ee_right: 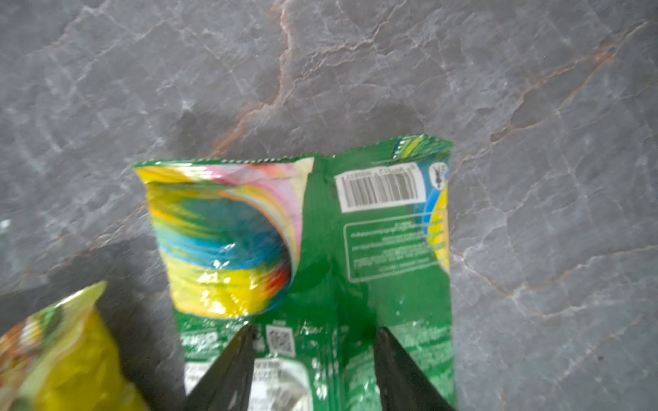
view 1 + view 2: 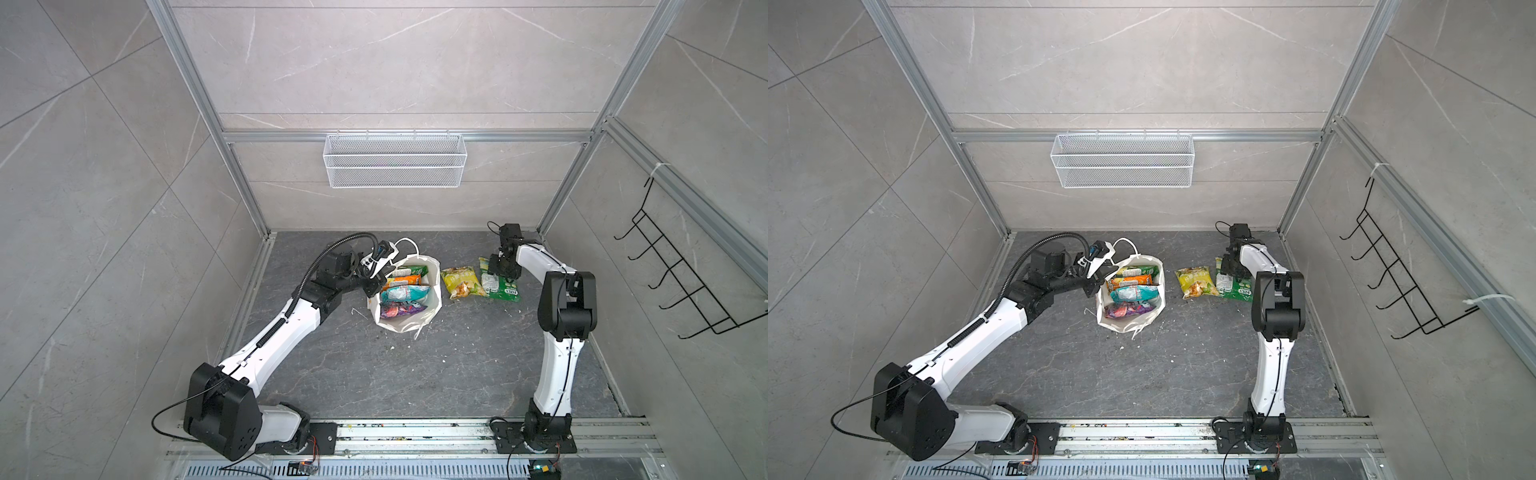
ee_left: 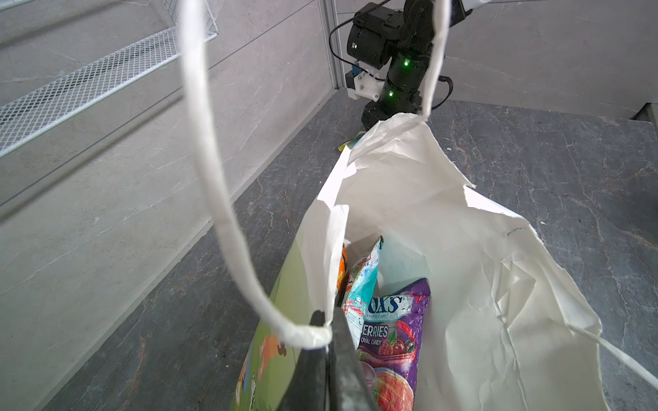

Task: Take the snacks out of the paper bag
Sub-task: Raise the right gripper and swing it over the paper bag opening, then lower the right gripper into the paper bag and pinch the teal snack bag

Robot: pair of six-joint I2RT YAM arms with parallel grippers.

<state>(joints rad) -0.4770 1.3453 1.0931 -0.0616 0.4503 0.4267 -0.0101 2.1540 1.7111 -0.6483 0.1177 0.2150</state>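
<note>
The paper bag [image 2: 434, 286] [image 2: 1160, 284] [image 3: 463, 267] stands open-mouthed on the dark stone desk [image 2: 415, 374], toward the back wall and a little left of centre in both top views. Four snacks stand on edge inside it, side by side: a yellow-green packet [image 2: 411, 271] farthest back, then an orange packet [image 2: 404, 281], a teal packet [image 2: 403, 293] [image 3: 363, 281] and a purple candy packet [image 2: 401, 309] [image 3: 395, 338] nearest the front. The left fingers [image 3: 343, 370] are pinched tight on the bag's rim at its left side, where one end of a white cord handle [image 3: 206, 142] joins the paper. Just right of the bag, apart from it, a yellow chip bag [image 2: 461, 282] [image 2: 1196, 282] [image 1: 64, 356] lies flat on the desk. Beyond that, farther right of the bag, a green packet [image 2: 500, 286] [image 2: 1237, 286] [image 1: 320, 249] lies flat with its barcode side up, its edge just beside the chip bag. The right fingers [image 1: 228, 370] stand about half spread over this green packet, one near each side of its middle seam; I cannot tell whether they touch it. Behind the bag, a white wire basket [image 2: 395, 162] hangs on the back wall.
</note>
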